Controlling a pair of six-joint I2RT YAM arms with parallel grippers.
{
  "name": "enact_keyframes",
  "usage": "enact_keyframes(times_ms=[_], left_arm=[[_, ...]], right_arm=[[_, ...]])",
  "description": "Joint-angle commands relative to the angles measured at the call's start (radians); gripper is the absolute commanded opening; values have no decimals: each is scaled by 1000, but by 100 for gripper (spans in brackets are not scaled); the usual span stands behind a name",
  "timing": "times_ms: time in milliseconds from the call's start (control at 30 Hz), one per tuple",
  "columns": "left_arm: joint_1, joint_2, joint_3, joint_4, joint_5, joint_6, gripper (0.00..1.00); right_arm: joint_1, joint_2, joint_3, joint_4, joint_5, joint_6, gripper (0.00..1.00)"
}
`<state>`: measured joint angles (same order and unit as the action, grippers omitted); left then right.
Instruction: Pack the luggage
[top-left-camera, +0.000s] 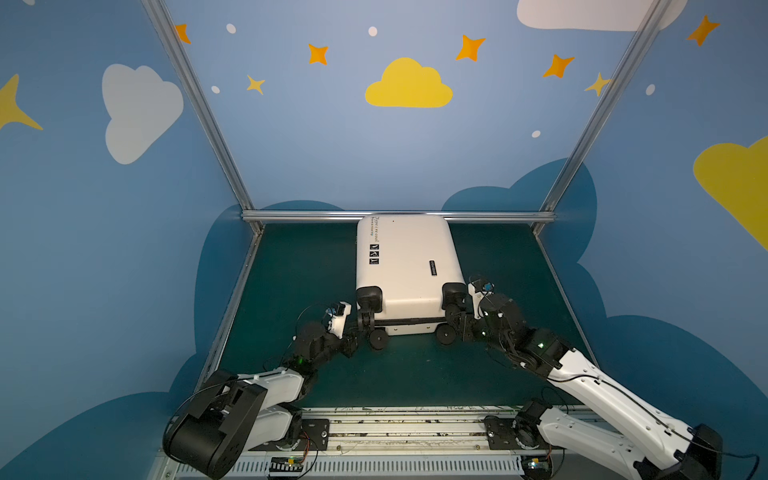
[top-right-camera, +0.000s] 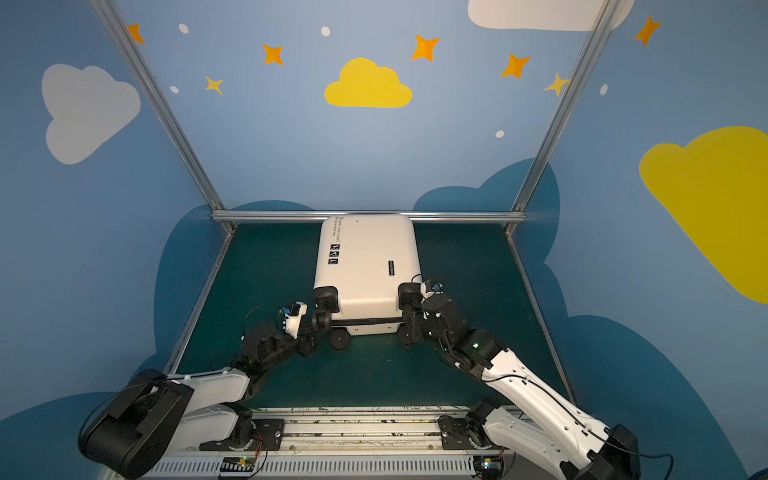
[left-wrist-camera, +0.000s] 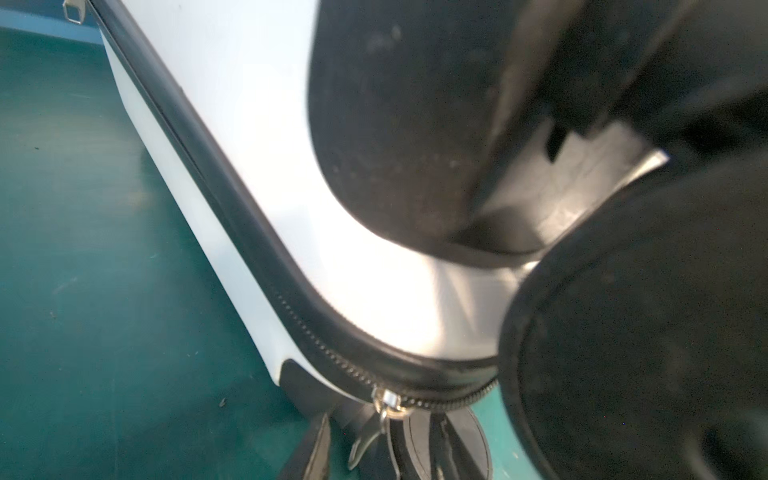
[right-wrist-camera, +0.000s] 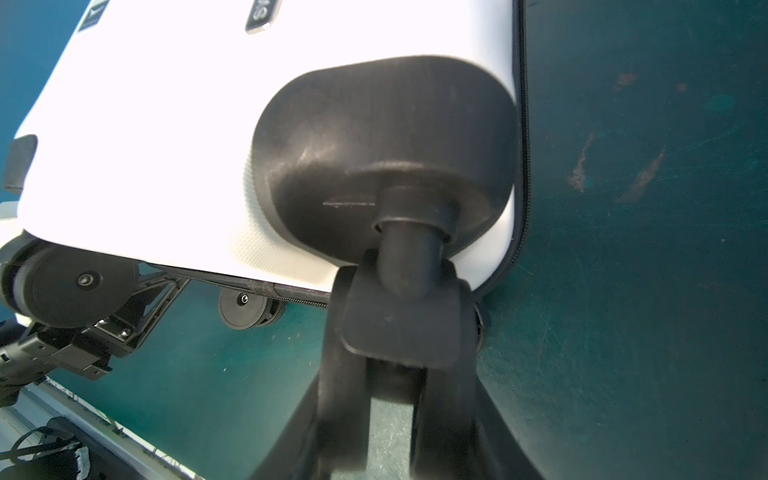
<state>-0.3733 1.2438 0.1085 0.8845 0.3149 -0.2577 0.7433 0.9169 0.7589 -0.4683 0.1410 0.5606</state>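
**Closed case, both arms at the wheel end**

We see the luggage (top-left-camera: 409, 257) — a small cream-white hard-shell suitcase with a black zipper band (left-wrist-camera: 232, 216) — lying flat and shut on the dark green table mat (top-left-camera: 291, 270), with the silver aluminium rail (top-left-camera: 311, 215) just beyond its top end. The right gripper (right-wrist-camera: 399, 345) is clamped on the black plastic caster (right-wrist-camera: 409, 257) at the suitcase's right wheel corner, a finger on each side of the fork. The left gripper (top-left-camera: 358, 334) sits at the left wheel corner, just beside the lower black wheel (top-left-camera: 377, 340); whether it is slack or pinching anything we cannot tell.

We judge that packing is done: the lid is down and nothing to pack is in view, so the step in hand looks like zipping the case shut. A small metal zipper pull (left-wrist-camera: 388, 401) hangs at the left wheel corner — next, the right must hold steady while the left takes that pull and runs it along the band.
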Motion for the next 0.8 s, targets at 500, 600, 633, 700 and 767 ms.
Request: enact_keyframes(times_ms=[500, 600, 633, 700, 767], left_arm=[[22, 46, 48, 51, 7, -4, 24], [23, 40, 48, 35, -2, -4, 20], [22, 36, 48, 28, -7, -5, 18], [22, 28, 49, 13, -14, -3, 14], [23, 16, 50, -10, -28, -7, 3]], right_arm=[[5, -12, 12, 36, -38, -44, 0], [4, -9, 12, 37, -40, -44, 0], [5, -8, 13, 37, -40, -44, 0], [4, -7, 15, 39, -40, -44, 0], [5, -9, 14, 39, -40, -44, 0]])
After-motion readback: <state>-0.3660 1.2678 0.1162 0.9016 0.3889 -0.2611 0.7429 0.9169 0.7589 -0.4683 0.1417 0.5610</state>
